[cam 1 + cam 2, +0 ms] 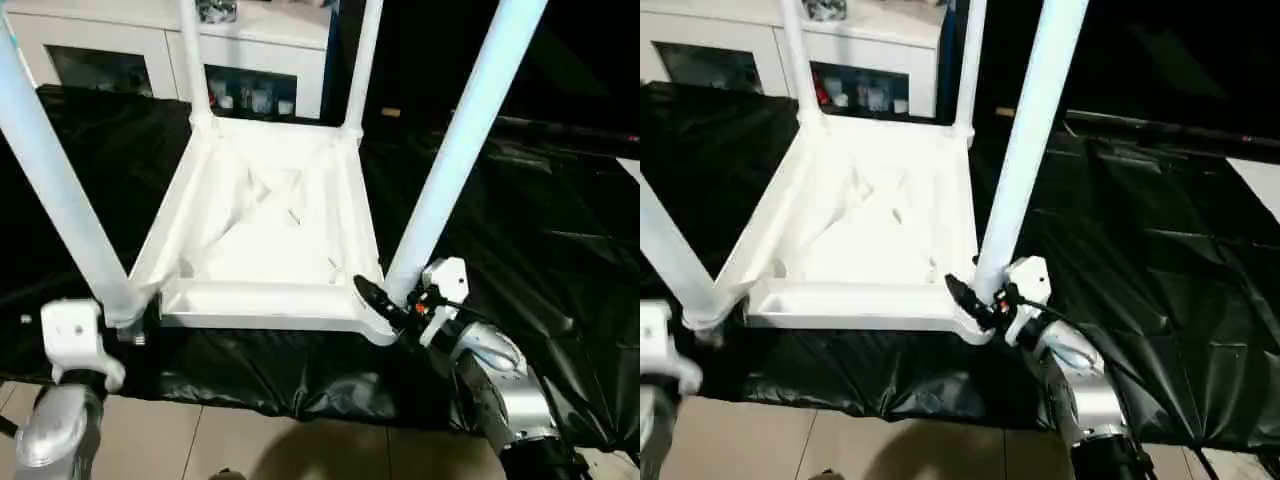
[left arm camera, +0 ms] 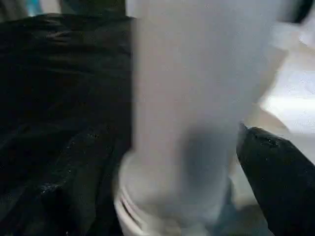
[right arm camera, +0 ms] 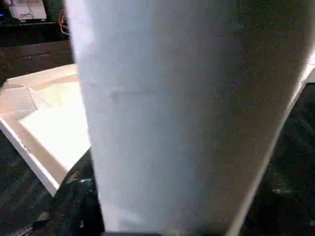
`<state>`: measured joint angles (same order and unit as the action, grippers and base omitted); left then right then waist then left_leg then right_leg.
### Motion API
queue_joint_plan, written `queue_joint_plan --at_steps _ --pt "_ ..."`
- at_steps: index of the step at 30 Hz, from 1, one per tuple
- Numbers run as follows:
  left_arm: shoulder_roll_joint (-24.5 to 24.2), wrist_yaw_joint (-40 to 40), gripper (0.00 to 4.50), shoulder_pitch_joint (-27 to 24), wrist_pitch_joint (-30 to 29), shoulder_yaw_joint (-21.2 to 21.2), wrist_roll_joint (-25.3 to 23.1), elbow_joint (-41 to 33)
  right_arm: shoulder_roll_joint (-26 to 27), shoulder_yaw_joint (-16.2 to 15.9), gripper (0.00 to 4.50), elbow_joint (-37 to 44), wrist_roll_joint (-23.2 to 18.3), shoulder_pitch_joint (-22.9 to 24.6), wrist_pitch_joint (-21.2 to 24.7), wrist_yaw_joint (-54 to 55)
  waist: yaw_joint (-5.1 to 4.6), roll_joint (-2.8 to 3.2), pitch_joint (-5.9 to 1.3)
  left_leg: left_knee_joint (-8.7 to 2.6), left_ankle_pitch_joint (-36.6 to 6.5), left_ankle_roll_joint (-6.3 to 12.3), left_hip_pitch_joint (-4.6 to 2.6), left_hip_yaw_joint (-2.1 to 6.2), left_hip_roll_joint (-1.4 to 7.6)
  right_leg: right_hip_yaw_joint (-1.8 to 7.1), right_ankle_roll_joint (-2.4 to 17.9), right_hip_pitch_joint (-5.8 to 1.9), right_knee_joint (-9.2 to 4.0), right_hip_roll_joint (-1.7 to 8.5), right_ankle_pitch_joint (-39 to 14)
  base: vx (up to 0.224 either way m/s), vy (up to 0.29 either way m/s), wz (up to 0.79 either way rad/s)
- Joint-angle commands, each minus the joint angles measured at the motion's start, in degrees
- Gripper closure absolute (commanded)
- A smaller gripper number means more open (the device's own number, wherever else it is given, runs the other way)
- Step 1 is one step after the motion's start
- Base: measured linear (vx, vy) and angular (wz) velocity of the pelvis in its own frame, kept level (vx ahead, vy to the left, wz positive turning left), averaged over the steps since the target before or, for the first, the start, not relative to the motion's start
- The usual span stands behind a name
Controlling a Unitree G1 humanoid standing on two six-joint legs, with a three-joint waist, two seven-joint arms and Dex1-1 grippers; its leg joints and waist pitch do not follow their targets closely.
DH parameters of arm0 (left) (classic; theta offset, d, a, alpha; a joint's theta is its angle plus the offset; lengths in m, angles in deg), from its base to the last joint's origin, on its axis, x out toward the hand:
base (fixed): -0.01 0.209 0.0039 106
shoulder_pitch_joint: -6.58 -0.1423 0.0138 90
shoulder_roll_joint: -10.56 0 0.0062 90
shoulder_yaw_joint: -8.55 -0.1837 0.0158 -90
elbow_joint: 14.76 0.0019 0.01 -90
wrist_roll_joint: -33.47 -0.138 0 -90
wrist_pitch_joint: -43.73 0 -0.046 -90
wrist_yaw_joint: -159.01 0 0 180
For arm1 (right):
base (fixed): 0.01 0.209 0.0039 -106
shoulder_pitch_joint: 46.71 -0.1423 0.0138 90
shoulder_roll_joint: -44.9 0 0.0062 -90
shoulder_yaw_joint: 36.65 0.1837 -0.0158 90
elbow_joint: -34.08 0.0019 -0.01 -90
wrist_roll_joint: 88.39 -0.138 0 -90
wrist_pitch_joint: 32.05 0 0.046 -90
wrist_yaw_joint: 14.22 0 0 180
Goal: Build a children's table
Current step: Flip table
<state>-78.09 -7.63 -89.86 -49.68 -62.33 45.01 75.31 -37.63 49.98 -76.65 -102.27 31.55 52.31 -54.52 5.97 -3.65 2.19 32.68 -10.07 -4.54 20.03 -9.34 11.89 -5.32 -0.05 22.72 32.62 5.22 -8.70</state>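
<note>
**Both grippers at the near legs of the upturned table**

The right gripper point(image 1: 385, 300) sits at the base of the near right leg point(image 1: 455, 150), down at the near right corner socket. One black finger point(image 1: 372, 296) shows on the inner side of the leg, against the corner; the other is hidden behind the leg. Cannot tell whether the fingers clamp the leg or just bracket it. In the right wrist view the leg point(image 3: 182, 113) stands right in front of the camera and blocks most of what lies behind.

The left gripper point(image 1: 125, 320) is at the base of the near left leg point(image 1: 55, 180). Its fingers stand wide: in the left wrist view one black finger point(image 2: 275, 172) is apart from the leg point(image 2: 192, 113), with a gap showing between them. The leg's foot sits in a ringed socket point(image 2: 133, 216).

The children's table point(image 1: 270, 225) lies upside down, ribbed cross-braced underside up, centre of the scene. All four legs stand up from the corners; the far left leg point(image 1: 192, 60) and far right leg point(image 1: 362, 60) rise at the far edge.

The table rests on a black plastic sheet point(image 1: 540, 230), crinkled, spreading wide to the right and left. The sheet hangs over the near edge, down to a pale tiled floor point(image 1: 260, 440). The silver right forearm point(image 1: 500, 390) comes in from the near right, the left forearm point(image 1: 55, 430) from the near left.

Far behind stands a white cabinet point(image 1: 130, 50) with glass doors, small items inside, partly blocked by the far legs.
</note>
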Motion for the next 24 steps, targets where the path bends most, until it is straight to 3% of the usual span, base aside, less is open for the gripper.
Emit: queue_joint_plan --at_steps 1,4,6,8,9,10,15,20,23,24 --pt "-0.1 -1.0 0.0 1.1 0.4 0.9 0.7 0.3 -1.2 1.6 1.98 -0.7 -0.7 -1.5 -0.3 0.1 0.11 1.11 -2.24 -4.92 -27.4 -1.02 -0.39 0.59 1.31 2.36 4.9 -1.52 -4.45 2.62 -25.0 0.0 0.0 0.0" --pt "0.4 -1.1 0.0 1.3 1.3 0.9 0.8 -0.8 -1.5 1.8 2.26 -0.9 -0.7 -1.9 -0.2 -0.1 0.21 0.89 -2.34 -4.84 -26.5 -0.86 -0.33 0.55 1.34 2.41 4.9 -1.59 -4.32 2.69 -24.8 0.0 0.0 0.0" --pt "0.9 -1.0 0.29 0.9 1.4 0.6 0.8 -1.6 -1.7 2.0 2.5 -1.3 -0.8 -2.2 -0.2 -0.2 0.33 0.64 -2.42 -4.77 -25.4 -0.73 -0.09 0.48 1.32 2.48 5.0 -1.67 -4.13 2.78 -24.5 0.0 0.0 0.0" --pt "1.8 0.2 0.4 0.2 2.4 -0.7 1.4 -1.3 -2.0 2.4 2.6 -1.9 -0.9 -2.7 -0.2 -0.3 0.37 0.04 -2.3 -4.69 -25.2 -0.45 -0.12 0.34 1.35 2.51 4.9 -1.46 -4.22 2.75 -25.1 0.0 0.0 0.0" --pt "2.0 0.8 0.4 0.0 2.6 -1.2 1.6 -1.2 -2.1 2.5 2.6 -2.1 -0.9 -2.7 -0.2 -0.3 0.46 0.21 -2.3 -4.7 -25.3 -0.44 -0.16 0.38 1.34 2.5 4.6 -1.45 -4.26 2.81 -25.8 0.0 0.0 0.0" --pt "2.2 1.1 0.5 0.0 2.5 -1.7 1.6 -1.2 -2.2 2.6 2.62 -2.2 -0.9 -2.9 -0.1 -0.2 0.42 0.01 -2.31 -4.66 -25.2 -0.43 -0.12 0.33 1.36 2.52 4.4 -1.45 -4.27 2.81 -26.0 0.0 0.0 0.0" --pt "2.6 0.7 1.01 1.3 2.7 -5.4 -1.8 0.4 -2.4 3.3 2.65 -2.0 -0.7 -2.6 0.1 1.2 0.4 0.12 -2.3 -4.72 -24.4 -0.5 -0.09 0.32 1.38 2.53 3.9 -1.45 -4.23 2.62 -25.4 0.0 0.0 0.0" --pt "3.4 1.5 1.39 5.6 4.2 -9.4 -4.3 4.6 -2.0 5.4 2.65 0.2 -1.7 0.1 1.2 4.0 0.57 0.27 -2.29 -4.6 -24.9 -0.72 -0.53 0.16 1.24 2.57 3.3 -1.12 -4.53 2.55 -26.6 0.0 0.0 0.0" --pt "3.7 2.0 1.64 8.1 4.7 -10.7 -4.9 6.7 -2.2 6.4 2.65 1.4 -1.8 2.0 1.5 5.2 1.28 0.41 -2.41 -4.45 -25.0 -0.92 -1.07 -0.02 1.3 2.75 3.1 -0.82 -4.56 2.45 -25.7 0.0 0.0 0.0" --pt "4.1 2.4 1.71 10.1 4.9 -11.8 -5.1 8.1 -2.5 7.1 2.65 2.3 -1.8 3.4 1.5 5.9 1.29 1.09 -2.43 -4.73 -24.6 -1.2 -0.5 0.26 1.34 2.74 3.4 -1.36 -4.22 2.54 -24.8 0.0 0.0 0.0"
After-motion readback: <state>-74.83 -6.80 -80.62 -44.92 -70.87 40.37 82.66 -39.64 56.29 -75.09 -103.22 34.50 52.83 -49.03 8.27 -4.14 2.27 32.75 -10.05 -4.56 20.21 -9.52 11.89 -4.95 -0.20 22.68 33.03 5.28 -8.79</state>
